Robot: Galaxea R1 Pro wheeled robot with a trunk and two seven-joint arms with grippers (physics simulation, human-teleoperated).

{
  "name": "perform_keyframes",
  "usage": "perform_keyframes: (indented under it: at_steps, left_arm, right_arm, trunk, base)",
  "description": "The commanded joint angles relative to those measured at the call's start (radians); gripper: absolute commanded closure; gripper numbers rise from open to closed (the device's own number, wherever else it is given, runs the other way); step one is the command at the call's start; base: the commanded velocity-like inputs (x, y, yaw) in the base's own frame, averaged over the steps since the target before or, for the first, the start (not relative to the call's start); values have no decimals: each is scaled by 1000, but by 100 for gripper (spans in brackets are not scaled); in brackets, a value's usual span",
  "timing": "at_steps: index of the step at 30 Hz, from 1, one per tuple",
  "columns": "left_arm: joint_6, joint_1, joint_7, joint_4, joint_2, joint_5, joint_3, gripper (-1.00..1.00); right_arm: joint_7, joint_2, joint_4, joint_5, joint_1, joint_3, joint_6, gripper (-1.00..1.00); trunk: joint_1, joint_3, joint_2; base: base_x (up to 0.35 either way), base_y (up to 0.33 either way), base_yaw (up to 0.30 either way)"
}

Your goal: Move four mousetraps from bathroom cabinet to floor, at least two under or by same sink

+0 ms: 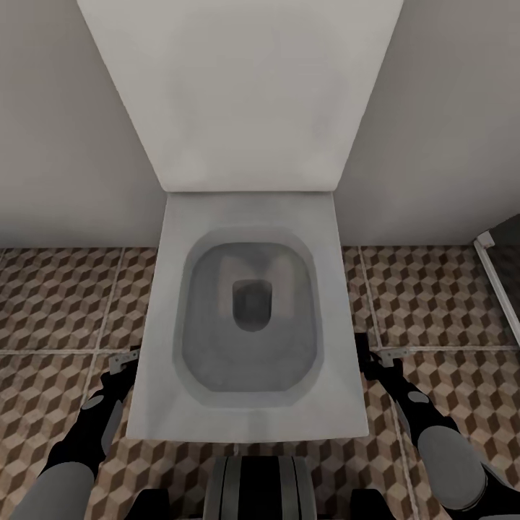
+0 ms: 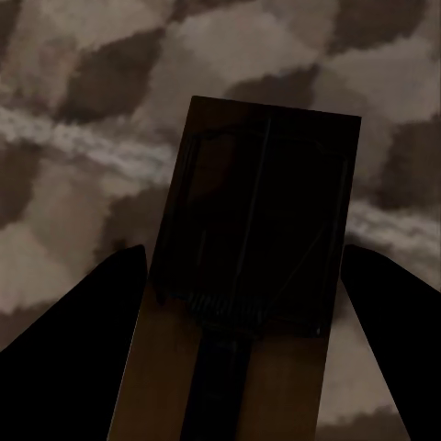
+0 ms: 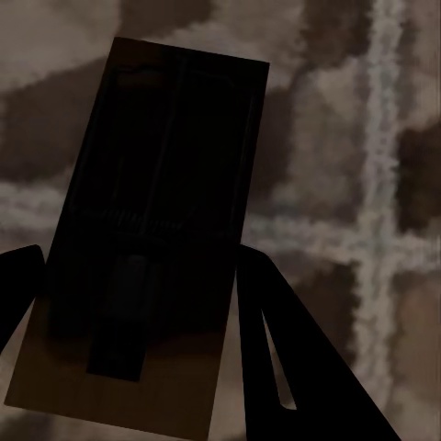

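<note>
In the left wrist view a brown wooden mousetrap (image 2: pixel 266 202) with dark metal parts sits between the dark fingers of my left gripper (image 2: pixel 246 255), which is shut on it above the cube-patterned bathroom floor (image 2: pixel 83 138). My right gripper (image 3: pixel 138 257) is shut on a second mousetrap (image 3: pixel 175 156), held over a crossing of grout lines. In the head view the left gripper (image 1: pixel 121 362) hangs low beside one side of a toilet and the right gripper (image 1: pixel 381 359) beside the other, both over the tiled bathroom floor (image 1: pixel 58 303). The cabinet and the sink are out of view.
A white toilet (image 1: pixel 253 404) with its lid raised against the wall stands straight ahead, between my two arms. A white shower frame (image 1: pixel 498 282) with dark flooring behind it borders the far right. Patterned tiles lie open on both sides of the toilet.
</note>
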Motion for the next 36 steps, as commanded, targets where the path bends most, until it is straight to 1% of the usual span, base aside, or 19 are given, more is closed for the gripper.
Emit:
perform_keyframes:
  at_steps: [1,2,3,5,7,10,14,19,23,36]
  left_arm:
    - [0,0,0,0,0,0,0,100]
    - [0,0,0,0,0,0,0,100]
    - [0,0,0,0,0,0,0,100]
    - [0,0,0,0,0,0,0,100]
    - [1,0,0,1,-1,0,0,100]
    - [0,0,0,1,-1,0,0,100]
    - [1,0,0,1,-1,0,0,100]
    - [1,0,0,1,-1,0,0,100]
    - [1,0,-1,1,-2,0,0,100]
    - [0,0,-1,1,-2,0,0,100]
  right_arm:
    - [5,0,0,-8,0,-1,1,100]
    - [5,0,-1,-14,0,-2,1,100]
    - [5,0,-1,-30,0,-3,1,100]
    - [6,0,-1,-75,0,-3,0,100]
    - [20,-1,-1,-108,0,-4,-3,100]
    - [52,-1,-1,-124,0,-4,-14,100]
    - [71,-1,0,-130,1,-4,-27,100]
    - [69,-2,0,-131,2,-3,-30,100]
    - [65,-2,0,-131,2,-3,-30,100]
    - [65,-2,0,-132,2,-3,-30,100]
  trunk:
    - [0,0,0]
    - [0,0,0]
    - [0,0,0]
    - [0,0,0]
    - [0,0,0]
    - [0,0,0]
    - [0,0,0]
    - [0,0,0]
    - [2,-15,-1]
    - [2,-15,-1]
  base:
    - [0,0,0]
    - [0,0,0]
    - [0,0,0]
    - [0,0,0]
    - [0,0,0]
    - [0,0,0]
    - [0,0,0]
    - [0,0,0]
    - [0,0,0]
    - [0,0,0]
